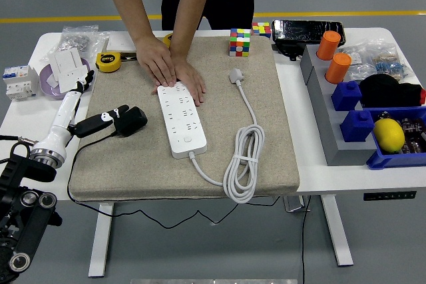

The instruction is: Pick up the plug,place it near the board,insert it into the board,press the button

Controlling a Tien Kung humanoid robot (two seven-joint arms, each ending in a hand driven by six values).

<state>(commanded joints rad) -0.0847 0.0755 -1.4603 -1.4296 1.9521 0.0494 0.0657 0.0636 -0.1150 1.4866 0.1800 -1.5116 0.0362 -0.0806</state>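
Note:
A white power strip (181, 119) lies lengthwise in the middle of the beige mat (279, 157). A person at the far side presses both hands (174, 70) flat on its far end. The strip's white cord is coiled (243, 164) on its right and ends in a white plug (236, 75) lying loose on the mat. A black plug-like object (113, 122) with a black cord lies left of the strip. My left hand (84, 83) hovers at the mat's left edge, right beside the black object, fingers relaxed and holding nothing.
A yellow tape measure (108, 62) and a Rubik's cube (240, 42) sit at the mat's far edge. Left of the mat are a white breaker (19, 80) and plastic bags. On the right stand orange cups (338, 67), blue blocks (347, 95) and a blue bin holding a lemon (389, 134).

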